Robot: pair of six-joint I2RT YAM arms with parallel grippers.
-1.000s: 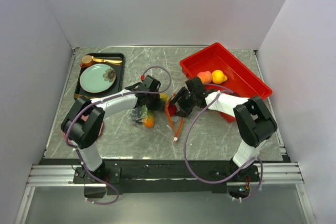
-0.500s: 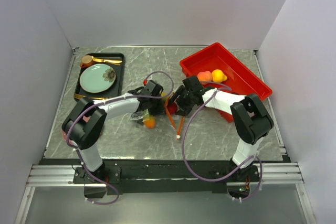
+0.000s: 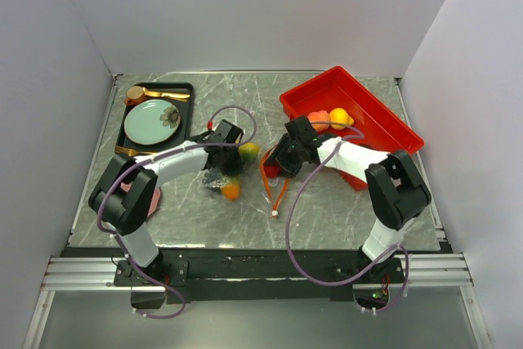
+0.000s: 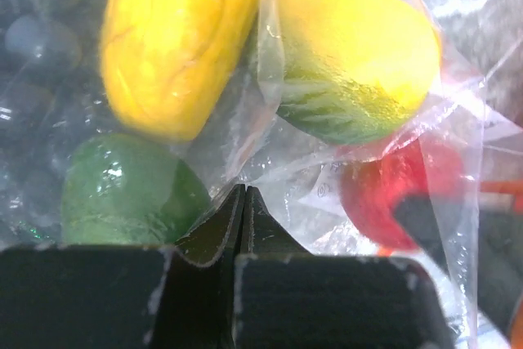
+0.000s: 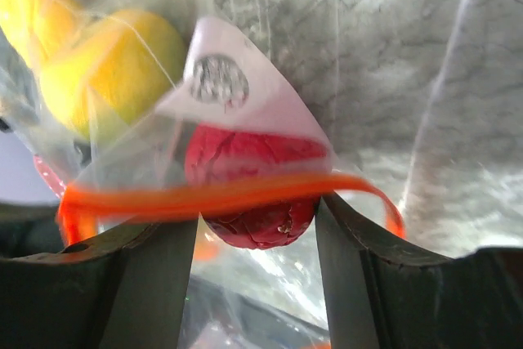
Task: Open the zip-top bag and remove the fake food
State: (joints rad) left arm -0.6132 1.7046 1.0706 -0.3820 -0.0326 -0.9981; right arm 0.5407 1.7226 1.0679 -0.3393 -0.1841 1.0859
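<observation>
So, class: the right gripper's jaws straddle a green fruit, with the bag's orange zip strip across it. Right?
No: the right wrist view shows the right gripper straddling a red fruit, not green; the orange zip strip does cross it.

The clear, crumpled zip-top bag (image 3: 263, 173) lies on the table (image 3: 343, 212), colourful fake food (image 4: 351, 55) inside.
</observation>
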